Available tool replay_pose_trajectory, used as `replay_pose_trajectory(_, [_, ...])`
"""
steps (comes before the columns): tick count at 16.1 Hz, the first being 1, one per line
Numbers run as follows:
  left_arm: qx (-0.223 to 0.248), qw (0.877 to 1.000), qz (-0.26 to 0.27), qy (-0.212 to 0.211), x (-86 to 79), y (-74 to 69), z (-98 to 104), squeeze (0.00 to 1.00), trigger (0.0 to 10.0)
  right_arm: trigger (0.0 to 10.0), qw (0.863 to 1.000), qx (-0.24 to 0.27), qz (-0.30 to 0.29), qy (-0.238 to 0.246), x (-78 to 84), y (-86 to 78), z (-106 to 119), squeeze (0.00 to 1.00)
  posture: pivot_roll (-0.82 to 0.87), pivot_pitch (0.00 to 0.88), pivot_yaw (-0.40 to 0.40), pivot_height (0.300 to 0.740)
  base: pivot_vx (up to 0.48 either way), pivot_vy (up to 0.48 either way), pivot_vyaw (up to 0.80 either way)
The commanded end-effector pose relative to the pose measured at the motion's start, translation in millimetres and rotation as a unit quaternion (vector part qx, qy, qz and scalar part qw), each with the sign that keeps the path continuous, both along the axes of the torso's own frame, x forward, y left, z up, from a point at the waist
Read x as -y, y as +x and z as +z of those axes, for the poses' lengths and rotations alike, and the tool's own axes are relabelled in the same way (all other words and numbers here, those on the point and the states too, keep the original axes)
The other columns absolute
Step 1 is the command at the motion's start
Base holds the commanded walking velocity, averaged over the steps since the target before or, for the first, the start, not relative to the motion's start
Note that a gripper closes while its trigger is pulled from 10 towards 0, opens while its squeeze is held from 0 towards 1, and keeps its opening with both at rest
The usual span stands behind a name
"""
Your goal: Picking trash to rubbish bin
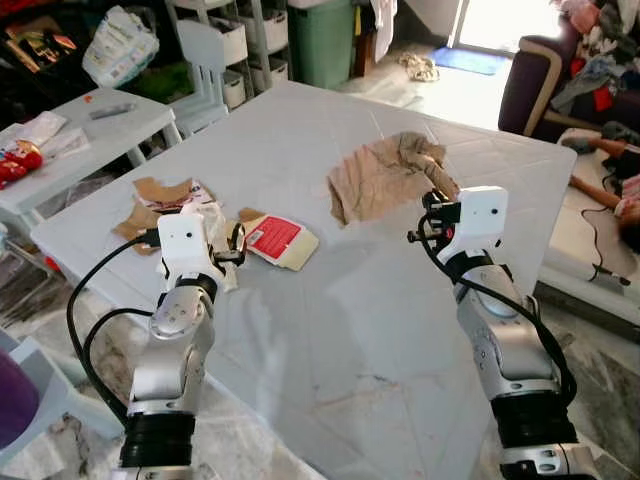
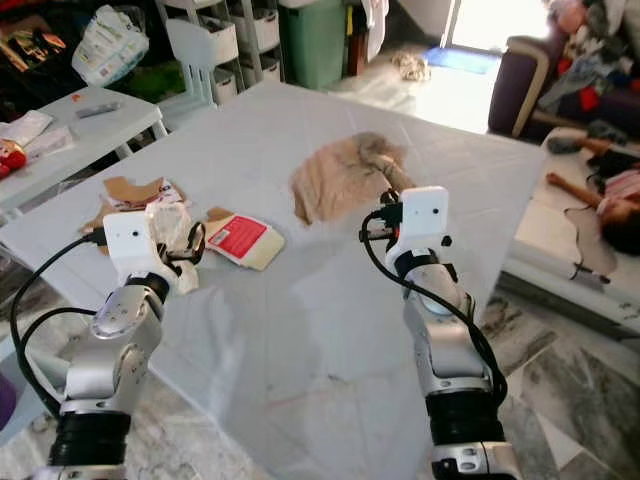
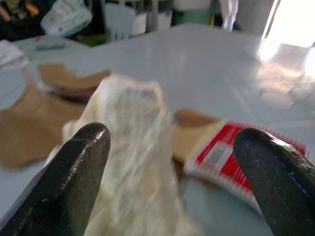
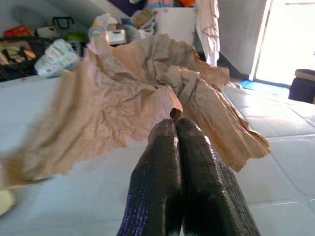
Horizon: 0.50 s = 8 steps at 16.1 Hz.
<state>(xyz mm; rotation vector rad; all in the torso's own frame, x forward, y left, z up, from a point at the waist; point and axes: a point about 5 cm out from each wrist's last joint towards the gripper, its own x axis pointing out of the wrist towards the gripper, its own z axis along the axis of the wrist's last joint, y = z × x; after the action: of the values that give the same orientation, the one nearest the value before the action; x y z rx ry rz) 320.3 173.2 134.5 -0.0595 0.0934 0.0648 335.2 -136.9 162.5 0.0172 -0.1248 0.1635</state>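
Bench [image 1: 400, 300] is white plastic, with trash in 2 groups on or above it. Right tool [image 4: 179, 142]: both fingers pressed together, tips pinching the near edge of a crumpled brown paper [image 1: 385, 175]. Paper spreads out ahead of the tool, lifted off the bench, the pinched edge at the tips.

Left tool [image 3: 172, 162]: fingers [image 3: 74, 167] spread wide, gripping nothing. Crumpled white wrapper [image 3: 133, 162] sits between them, closer to 1 finger; can't tell if it touches. Just beyond the wrapper, beside the other finger, lies a red-and-white packet [image 1: 275, 240] flat on the bench, with a brown card scrap under its far edge. Further ahead of the left tool are torn cardboard pieces [image 1: 160, 195].

Well beyond both tools, past the far bench edge, stands a green bin [image 1: 322, 40] next to white shelving. Small white side table [image 1: 80, 130] to the left of the left tool, with packets on it.
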Motion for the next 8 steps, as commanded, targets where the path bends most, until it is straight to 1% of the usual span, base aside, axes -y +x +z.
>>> replay_pose_trajectory(1, [-0.022, 1.0, 0.003, 0.006, -1.2, 3.5, -4, 0.0, 10.0, 0.0, 1.0, 0.004, 0.011, -0.002, -5.4, -0.2, 4, 0.0, 0.09, 0.056, 0.028, 0.74, 0.0, 0.0, 0.0])
replay_pose_trajectory(4, [-0.025, 0.999, 0.028, 0.003, -5.2, 10.8, -5, 0.0, 10.0, 0.0, 1.0, 0.004, 0.005, -0.005, -1.0, -1.5, 3, 0.0, 0.07, 0.054, 0.031, 0.74, 0.0, 0.0, 0.0])
replay_pose_trajectory(8, [-0.033, 0.999, 0.039, 0.004, -9.9, 14.6, -9, 0.0, 10.0, 0.0, 1.0, 0.004, 0.006, -0.007, -0.2, -2.2, 4, 0.0, 0.07, 0.053, 0.023, 0.74, 0.0, 0.0, 0.0])
